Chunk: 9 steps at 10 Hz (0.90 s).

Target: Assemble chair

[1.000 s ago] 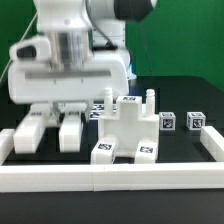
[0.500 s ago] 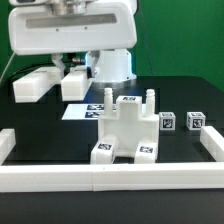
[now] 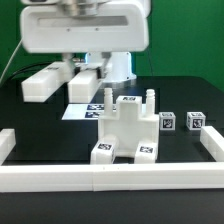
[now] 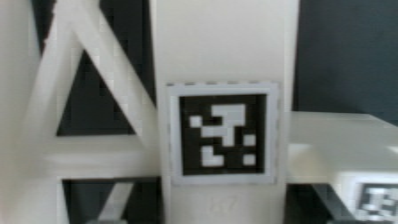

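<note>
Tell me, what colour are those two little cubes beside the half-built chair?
White cubes, each bearing a black-and-white square tag; the exterior view shows them best.

White chair parts (image 3: 125, 128) with black-and-white square tags (image 4: 224, 128), black table (image 3: 180, 145)

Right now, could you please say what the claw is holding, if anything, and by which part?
It is holding a tagged white chair part, which fills the wrist view, but where the claw grips it does not show.
</note>
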Each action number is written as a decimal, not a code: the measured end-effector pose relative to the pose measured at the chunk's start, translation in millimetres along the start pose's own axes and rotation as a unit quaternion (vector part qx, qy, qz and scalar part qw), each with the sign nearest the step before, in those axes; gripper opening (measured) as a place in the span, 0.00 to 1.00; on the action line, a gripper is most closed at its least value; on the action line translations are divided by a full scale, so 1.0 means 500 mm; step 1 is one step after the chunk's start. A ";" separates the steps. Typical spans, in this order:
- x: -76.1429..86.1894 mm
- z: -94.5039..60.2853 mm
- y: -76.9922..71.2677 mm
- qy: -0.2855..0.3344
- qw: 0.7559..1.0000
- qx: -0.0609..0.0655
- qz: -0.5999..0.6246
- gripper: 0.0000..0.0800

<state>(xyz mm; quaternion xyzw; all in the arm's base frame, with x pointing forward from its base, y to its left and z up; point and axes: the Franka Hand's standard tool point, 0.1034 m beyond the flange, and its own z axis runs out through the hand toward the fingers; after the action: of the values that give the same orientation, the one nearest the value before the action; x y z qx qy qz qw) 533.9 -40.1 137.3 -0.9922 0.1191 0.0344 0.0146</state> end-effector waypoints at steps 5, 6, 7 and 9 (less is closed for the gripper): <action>0.002 -0.014 -0.107 0.015 1.000 0.001 -0.017 0.36; 0.009 -0.002 -0.111 0.014 1.000 -0.001 -0.017 0.36; 0.018 0.004 -0.123 0.013 1.000 -0.003 -0.005 0.36; 0.020 0.011 -0.155 0.013 0.999 -0.001 0.036 0.36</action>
<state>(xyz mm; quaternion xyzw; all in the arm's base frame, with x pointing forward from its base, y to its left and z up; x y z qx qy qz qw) 561.3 32.9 132.6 -0.9877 0.1546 0.0222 0.0112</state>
